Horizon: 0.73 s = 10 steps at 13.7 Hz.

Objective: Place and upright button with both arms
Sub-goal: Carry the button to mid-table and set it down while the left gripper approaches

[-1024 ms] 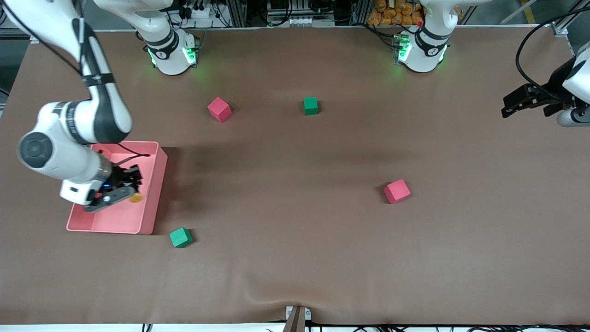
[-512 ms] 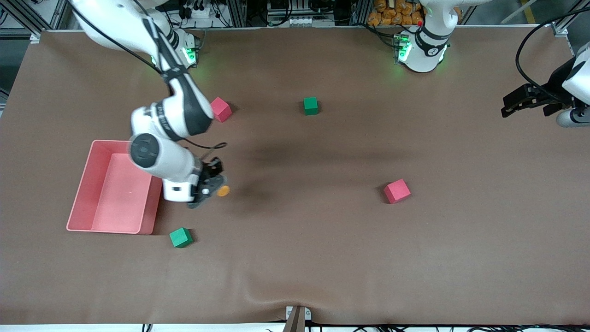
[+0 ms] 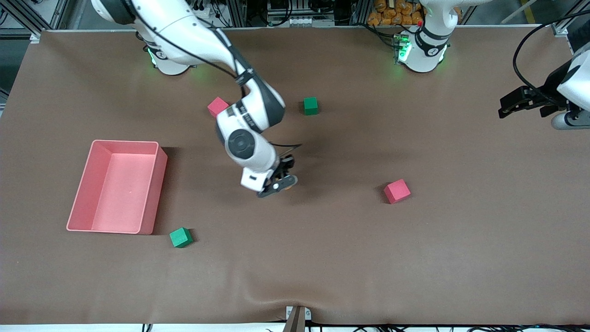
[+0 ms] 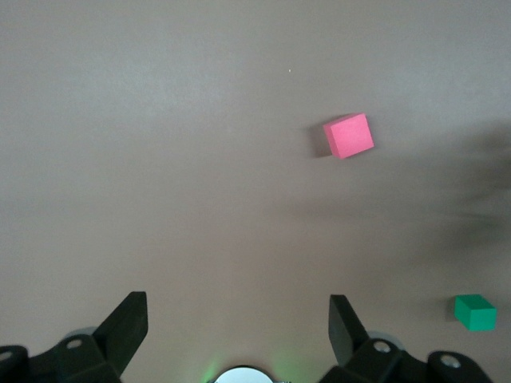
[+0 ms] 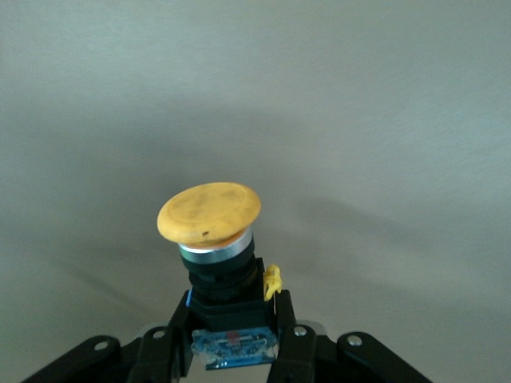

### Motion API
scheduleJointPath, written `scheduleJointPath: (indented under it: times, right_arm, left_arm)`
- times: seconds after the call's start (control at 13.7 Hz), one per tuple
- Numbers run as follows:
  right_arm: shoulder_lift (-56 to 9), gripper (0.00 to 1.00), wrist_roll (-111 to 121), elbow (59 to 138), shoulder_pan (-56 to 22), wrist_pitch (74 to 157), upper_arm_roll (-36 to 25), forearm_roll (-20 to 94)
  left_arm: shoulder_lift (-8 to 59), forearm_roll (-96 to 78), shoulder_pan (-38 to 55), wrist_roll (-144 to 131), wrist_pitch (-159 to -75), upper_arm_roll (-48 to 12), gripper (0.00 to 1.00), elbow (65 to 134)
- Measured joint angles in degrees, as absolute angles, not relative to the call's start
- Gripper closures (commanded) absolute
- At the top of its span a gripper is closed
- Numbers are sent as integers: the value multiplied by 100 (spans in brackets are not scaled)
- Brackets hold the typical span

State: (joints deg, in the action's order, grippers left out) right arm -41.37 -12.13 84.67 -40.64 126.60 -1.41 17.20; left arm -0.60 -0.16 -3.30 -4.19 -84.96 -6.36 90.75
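Two red cubes [image 3: 218, 106] [image 3: 397, 191], two green cubes [image 3: 310, 105] [image 3: 180, 237], one pink bin [image 3: 152, 189], one button [image 5: 210, 212]. No readable writing. Bin holds nothing visible.

Right gripper [image 3: 278, 182] over middle of brown surface [image 3: 322, 258], jaws clenched on button's black body, orange cap pointing away from jaws.

Left gripper [image 3: 511, 103] waits over left arm's end of surface, jaws released, holding nothing; one red cube and one green cube show ahead of them in left wrist view.
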Motion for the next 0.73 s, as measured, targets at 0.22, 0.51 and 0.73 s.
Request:
scheduleJointPath:
  times: [0.22, 0.51, 0.73]
  right_arm:
    - [-4567, 99, -2508, 7901, -4404, 12669, -145, 1722]
    - [-5363, 0, -3372, 7178, -4673, 12758, -159, 1722]
    - [-5413, 0, -3498, 7072, -4655, 12724, -225, 1722]
  left_arm:
    - [31, -16, -325, -419, -8484, -652, 0, 9157]
    - [249, -16, -257, -410, -8483, -692, 0, 9170]
    - [418, -18, 1, -414, -8483, -743, 0, 9168]
